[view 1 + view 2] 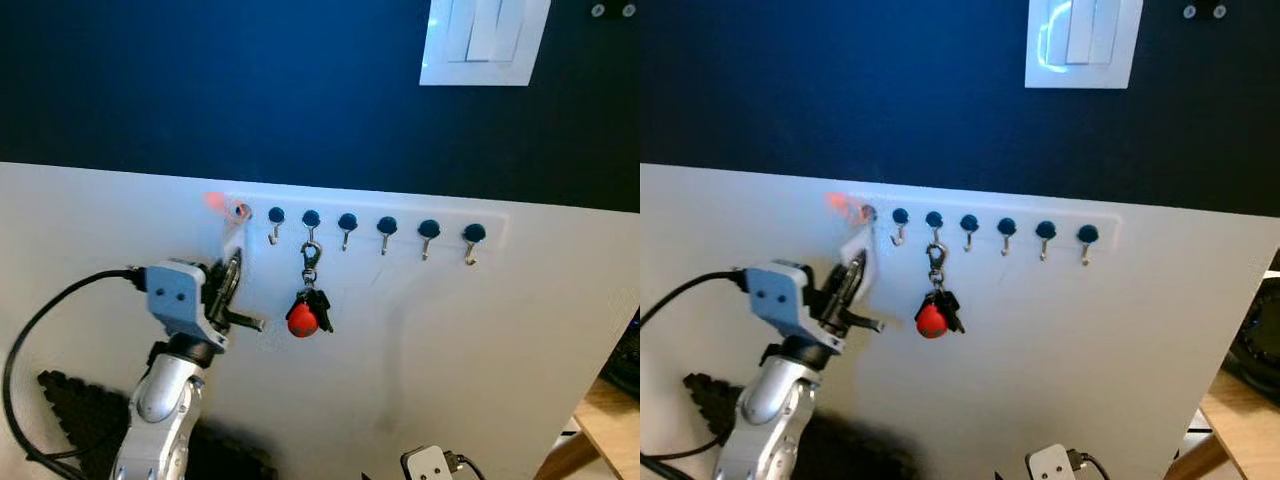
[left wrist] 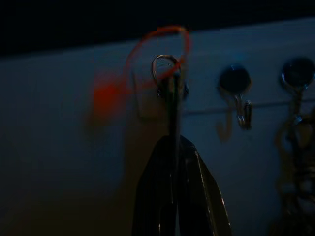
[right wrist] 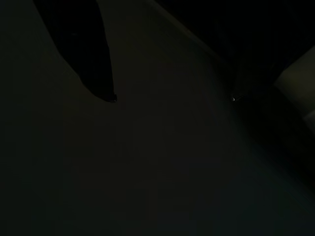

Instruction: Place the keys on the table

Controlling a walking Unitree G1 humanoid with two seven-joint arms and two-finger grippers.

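Black fingers of the left gripper (image 1: pixel 232 285) are seen raised at the left of the head views, pressed together on something thin that runs up toward the leftmost hook (image 1: pixel 240 211). In the left wrist view the closed fingers (image 2: pixel 179 196) are shown pinching a slim dark shaft whose metal ring (image 2: pixel 165 69) is looped at that hook, with a blurred red-orange loop (image 2: pixel 157 46) around it. What this thin item is cannot be told for certain; it is judged to be a key or tag being lifted off its hook.

A white rail (image 1: pixel 490 222) of dark-capped hooks is fixed across the middle of the frame on a pale wall panel, below a dark blue band. On the third hook from the left, a bunch of keys (image 1: pixel 308 310) with a red ball fob is hung by a clip, just beside the gripper and apart from it. A wooden table surface shows at the lower right corner with no keys seen on it, so the placing step is judged not yet reached.

The ring at the hook is resolved by the wrist view, while the head views are needed to place the hanging bunch. The right gripper's view is nearly black; its state cannot be told.
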